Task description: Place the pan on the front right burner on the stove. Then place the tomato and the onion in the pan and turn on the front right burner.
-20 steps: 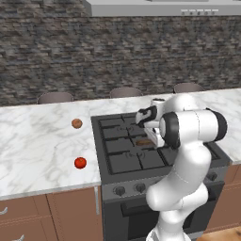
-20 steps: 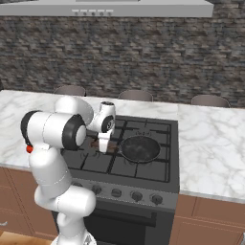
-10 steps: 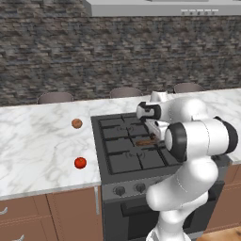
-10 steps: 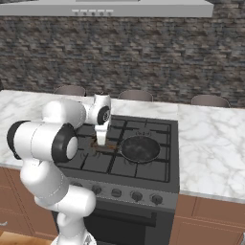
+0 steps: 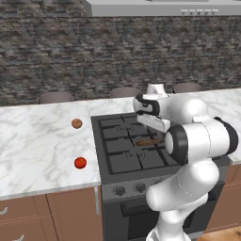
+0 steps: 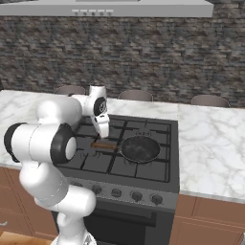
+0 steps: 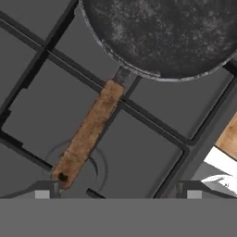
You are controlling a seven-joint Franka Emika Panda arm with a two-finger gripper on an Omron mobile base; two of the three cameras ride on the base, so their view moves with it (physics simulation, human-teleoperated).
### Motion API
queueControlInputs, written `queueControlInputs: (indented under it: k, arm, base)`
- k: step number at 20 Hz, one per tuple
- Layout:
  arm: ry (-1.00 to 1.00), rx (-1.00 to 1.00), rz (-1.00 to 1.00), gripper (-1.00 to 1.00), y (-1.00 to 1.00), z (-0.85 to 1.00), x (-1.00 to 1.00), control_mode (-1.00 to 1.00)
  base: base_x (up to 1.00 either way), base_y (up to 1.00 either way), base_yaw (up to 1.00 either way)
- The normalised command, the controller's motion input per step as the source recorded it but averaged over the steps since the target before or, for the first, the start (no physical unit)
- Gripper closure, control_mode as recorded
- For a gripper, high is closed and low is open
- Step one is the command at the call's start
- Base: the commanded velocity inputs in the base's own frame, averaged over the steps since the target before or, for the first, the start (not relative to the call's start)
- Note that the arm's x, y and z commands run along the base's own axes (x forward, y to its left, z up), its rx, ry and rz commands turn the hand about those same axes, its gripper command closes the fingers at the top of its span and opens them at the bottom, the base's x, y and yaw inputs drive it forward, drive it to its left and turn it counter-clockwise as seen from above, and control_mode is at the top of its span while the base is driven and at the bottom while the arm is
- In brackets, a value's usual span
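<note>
Shallow black frying pan [image 6: 139, 148] rests on the stove below the claw [image 6: 104, 130], now lifted away, jaws apart; tomato next.

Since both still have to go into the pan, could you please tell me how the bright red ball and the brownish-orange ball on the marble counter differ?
The small glossy bright red tomato is vivid red, while the small brownish-orange onion is duller with a pale sheen. The tomato lies nearer the counter's front edge; the onion sits farther back, toward the wall. Both are round, about equal in size, and rest on the white marble counter left of the black gas stove.
</note>
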Motion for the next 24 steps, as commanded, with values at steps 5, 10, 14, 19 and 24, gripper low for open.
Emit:
queueControlInputs:
  k: [5, 10, 14, 19, 24]
  arm:
    - [0.0, 0.0, 0.43, -1.0, 0.55, 0.02, 0.0, -1.0]
    - [-0.01, 0.0, 0.33, -1.0, 0.56, 0.0, 0.0, -1.0]
    - [-0.05, 0.0, 0.3, -1.0, 0.46, 0.0, 0.0, -1.0]
    - [-0.05, 0.0, 0.3, -1.0, 0.37, 0.0, 0.02, -1.0]
    - [-0.03, 0.02, 0.29, -1.0, 0.36, 0.0, 0.1, -1.0]
  base:
    - [0.0, 0.0, 0.0]
    - [0.0, 0.0, 0.0]
    - [0.0, 0.0, 0.0]
    - [0.0, 0.0, 0.0]
    - [0.0, 0.0, 0.0]
